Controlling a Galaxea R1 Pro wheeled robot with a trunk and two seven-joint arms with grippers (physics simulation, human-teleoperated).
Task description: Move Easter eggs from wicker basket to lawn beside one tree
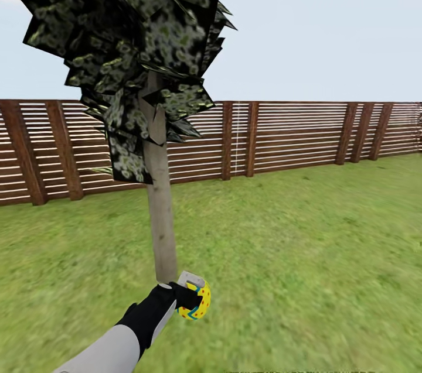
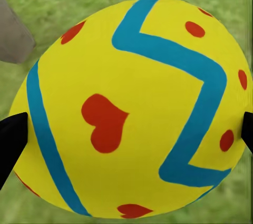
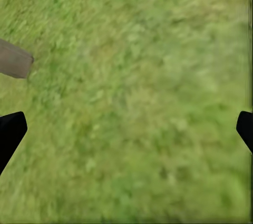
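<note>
The tree (image 1: pixel 159 209) trunk stands just beside the left pincer (image 1: pixel 196 297) and blocks that side. Open lawn (image 1: pixel 305 279) lies unobstructed up to the fence (image 1: pixel 293 139).

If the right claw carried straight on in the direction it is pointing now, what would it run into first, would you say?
Most likely just the lawn: the right claw is open with nothing between its fingers, and bare grass lies ahead. A grey-brown trunk sits off to one side, seemingly out of its line, though how far off the ground lies is unclear.

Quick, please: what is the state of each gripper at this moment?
Left gripper: closed on an Easter egg.
Right gripper: open, holding nothing.
</note>
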